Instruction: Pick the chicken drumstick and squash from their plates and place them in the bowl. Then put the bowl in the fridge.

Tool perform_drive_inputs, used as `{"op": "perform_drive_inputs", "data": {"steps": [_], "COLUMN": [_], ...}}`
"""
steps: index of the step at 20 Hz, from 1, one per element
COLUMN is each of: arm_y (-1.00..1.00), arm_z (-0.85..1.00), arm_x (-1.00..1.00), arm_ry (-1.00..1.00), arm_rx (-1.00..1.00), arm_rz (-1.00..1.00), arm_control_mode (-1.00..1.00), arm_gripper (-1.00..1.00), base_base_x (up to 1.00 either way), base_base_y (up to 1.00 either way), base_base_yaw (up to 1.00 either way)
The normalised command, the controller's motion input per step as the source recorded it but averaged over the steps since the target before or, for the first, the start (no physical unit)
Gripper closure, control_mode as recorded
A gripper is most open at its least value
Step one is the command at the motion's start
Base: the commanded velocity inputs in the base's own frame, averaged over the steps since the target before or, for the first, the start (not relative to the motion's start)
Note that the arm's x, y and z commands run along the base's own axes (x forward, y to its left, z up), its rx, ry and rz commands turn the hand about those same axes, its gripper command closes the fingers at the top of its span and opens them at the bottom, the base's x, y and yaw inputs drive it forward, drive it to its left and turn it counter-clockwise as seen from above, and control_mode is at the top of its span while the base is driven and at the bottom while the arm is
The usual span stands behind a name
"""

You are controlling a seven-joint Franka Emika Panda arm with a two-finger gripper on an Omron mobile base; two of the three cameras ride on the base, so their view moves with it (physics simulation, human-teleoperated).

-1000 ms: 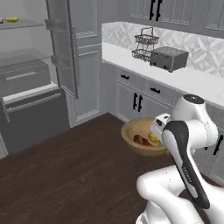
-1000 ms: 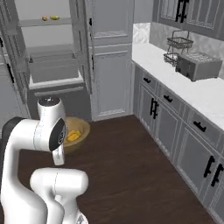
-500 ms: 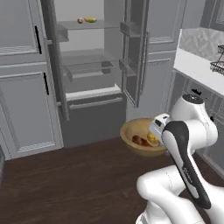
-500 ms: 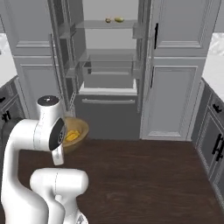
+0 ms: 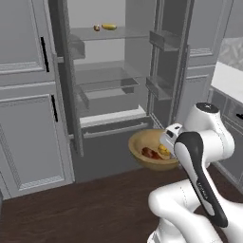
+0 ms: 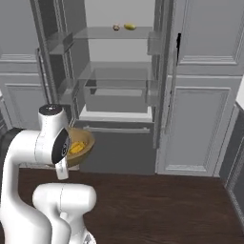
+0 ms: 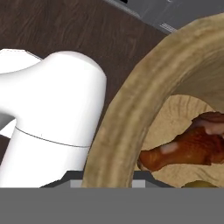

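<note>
Tool clamps the grainy wooden bowl's thick rim, glossy drumstick inside.

- No legible txt, labels, brands, nos. or signs on any surface.
- Faint dark marking runs along the robot's forearm in left base view, too small/blurred to read.

drumstick and squash in bowl, before fridge

A light-brown grained bowl is seen, with a reddish-brown drumstick and yellow squash. The fridge is rendered plain grey.
</note>
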Motion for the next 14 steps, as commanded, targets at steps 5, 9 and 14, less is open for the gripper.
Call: {"op": "perform_drive_inputs", "data": {"steps": [5, 9, 14], "arm_y": [0.0, 0.0, 0.0], "arm_z": [0.0, 0.0, 0.0], "arm_x": [0.0, 0.0, 0.0], "arm_ry": [0.0, 0.0, 0.0], "arm_rx": [0.0, 0.0, 0.0], "arm_rz": [0.0, 0.0, 0.0], "arm_control_mode": [1.0, 1.0, 1.0], "arm_gripper": [1.0, 1.0, 1.0], "base_base_x": [1.0, 1.0, 0.9], "base_base_y": [0.0, -0.03, -0.17], "base_base_yaw": [0.0, 0.0, 0.0]}}
